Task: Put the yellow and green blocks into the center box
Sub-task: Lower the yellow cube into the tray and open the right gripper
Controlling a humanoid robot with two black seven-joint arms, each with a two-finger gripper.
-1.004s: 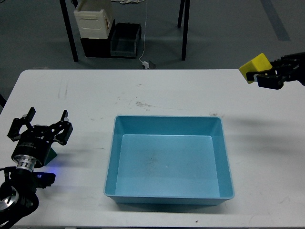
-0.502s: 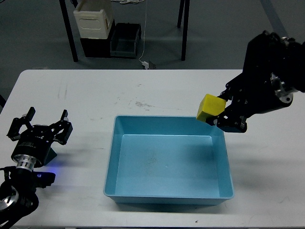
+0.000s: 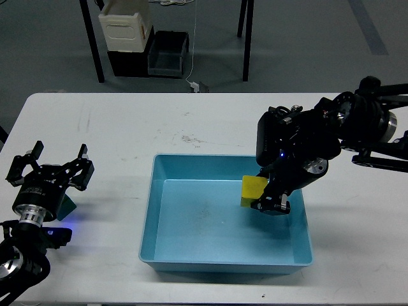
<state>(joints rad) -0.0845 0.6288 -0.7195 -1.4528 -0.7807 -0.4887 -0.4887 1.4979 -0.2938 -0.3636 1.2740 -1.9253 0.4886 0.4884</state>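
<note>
The blue center box [image 3: 223,158] sits mid-table. My right gripper [image 3: 268,201] is shut on the yellow block [image 3: 252,190] and holds it low inside the box, near its right wall. I cannot tell whether the block touches the box floor. My left gripper [image 3: 57,158] is open at the table's left edge, fingers spread and pointing away from me. A small green block [image 3: 66,207] shows partly under that arm's wrist, on the table and not gripped.
The white table [image 3: 191,121] stretches around the box. Behind the table, on the floor, stand a white crate [image 3: 125,29], a black bin [image 3: 169,54] and dark metal legs [image 3: 92,41]. My right arm's bulk [image 3: 357,124] hangs over the table's right side.
My right arm has swung in from the far right and down, carrying the yellow block from above the table's right edge into the box. The left gripper has barely shifted.
</note>
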